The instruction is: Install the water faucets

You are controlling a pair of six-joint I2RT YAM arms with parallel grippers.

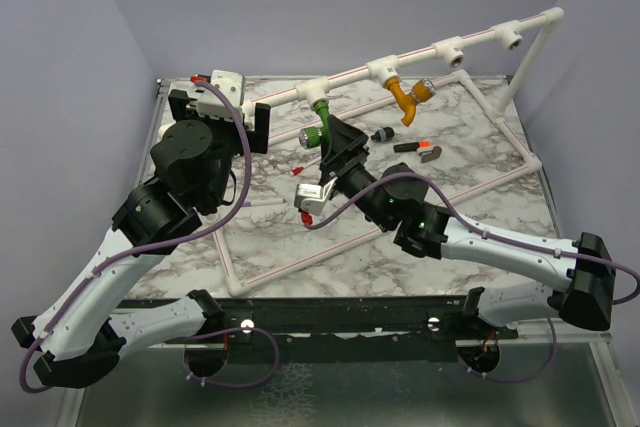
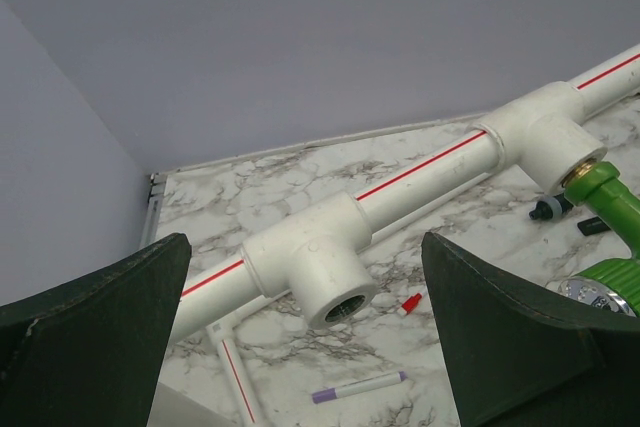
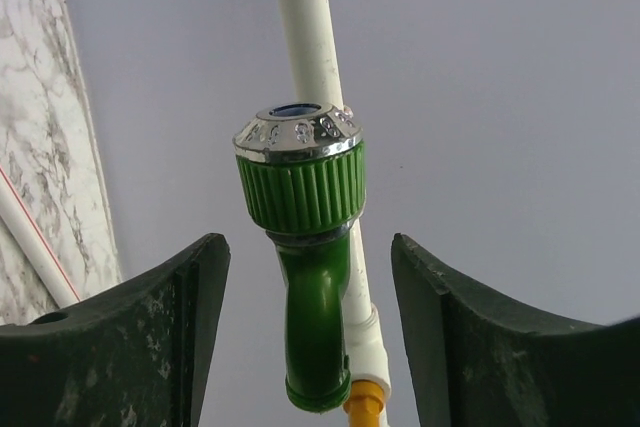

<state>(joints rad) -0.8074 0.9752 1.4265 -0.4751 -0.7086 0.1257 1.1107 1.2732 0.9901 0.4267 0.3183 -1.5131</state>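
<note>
The green faucet (image 1: 318, 117) hangs from a T-socket of the white red-striped pipe (image 1: 350, 75), its silvery end pointing down and left. The orange faucet (image 1: 408, 99) hangs from the socket to its right. My right gripper (image 1: 337, 139) is open; in the right wrist view (image 3: 307, 242) its fingers stand on either side of the green faucet (image 3: 312, 247) without touching it. My left gripper (image 1: 258, 119) is open and empty; in the left wrist view (image 2: 302, 239) it frames an empty T-socket (image 2: 330, 277), with the green faucet (image 2: 605, 202) at the right edge.
The pipe frame's base tubes (image 1: 235, 267) lie on the marble table. A purple pen (image 2: 358, 387) and a red cap (image 2: 410, 304) lie under the empty socket. Small black parts (image 1: 382, 134) and a red-tipped piece (image 1: 418, 147) lie near the orange faucet. Lilac walls enclose the table.
</note>
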